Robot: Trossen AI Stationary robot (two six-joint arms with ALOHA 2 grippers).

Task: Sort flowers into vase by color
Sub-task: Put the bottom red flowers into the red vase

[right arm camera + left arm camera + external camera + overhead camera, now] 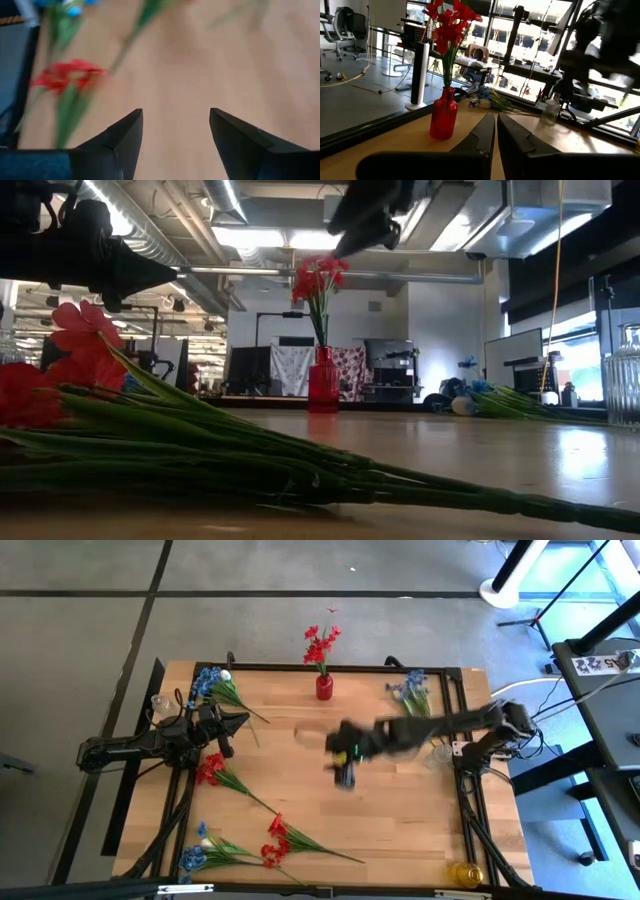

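A red vase [324, 688] stands near the table's far edge with a red sprig upright in it; it also shows in the low view [323, 380] and the left wrist view [443, 113]. Loose red flowers lie at the left [212, 770] and near edge [278, 838]. Blue ones lie at the far left [208, 682], far right [412, 690] and near left [196, 852]. My right gripper [344, 776] hangs open above the table's middle, holding nothing; its wrist view [175, 125] looks down on red flowers [62, 74]. My left gripper [240, 720] is shut and waits at the left.
A clear glass vase [438, 752] stands by the right arm, another [160, 704] at the far left edge. A yellow vase [463, 873] sits at the near right corner. Bare wood lies between the red vase and the near flowers.
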